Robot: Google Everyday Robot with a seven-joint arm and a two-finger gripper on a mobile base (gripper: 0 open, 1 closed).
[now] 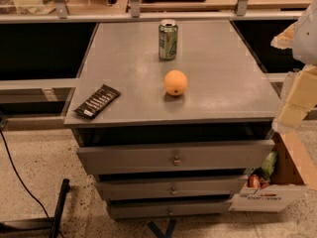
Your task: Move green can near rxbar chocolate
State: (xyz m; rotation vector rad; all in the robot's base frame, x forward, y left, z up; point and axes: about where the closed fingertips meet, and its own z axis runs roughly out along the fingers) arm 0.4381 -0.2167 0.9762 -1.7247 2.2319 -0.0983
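Green can (168, 39) is standing upright near the counter (228, 78) far edge. Rxbar chocolate (97, 101) is lying at near-left corner. Gripper (293, 110) is hanging off right edge, open and empty.

- the small green metal can (168, 39): glossy painted wall; bare silver top with a duller shine
- the flat dark brown snack-bar wrapper (97, 101): thin film with a faint sheen; white printed lettering
- the round orange fruit (176, 82): skin nearly matt, with one soft highlight
- the grey cabinet top (223, 83): smooth and satin, its sheen blotchy and worn
- the grey drawer fronts (129, 158): the same satin finish; small brassy metal knobs (176, 160)
- the gripper (290, 115), at the right edge beside the cabinet's front corner: pale cream, matt, plastic-looking shell
- the brown cardboard box (292, 170): dull, matt card
- the speckled floor (34, 167): stone-like and smooth
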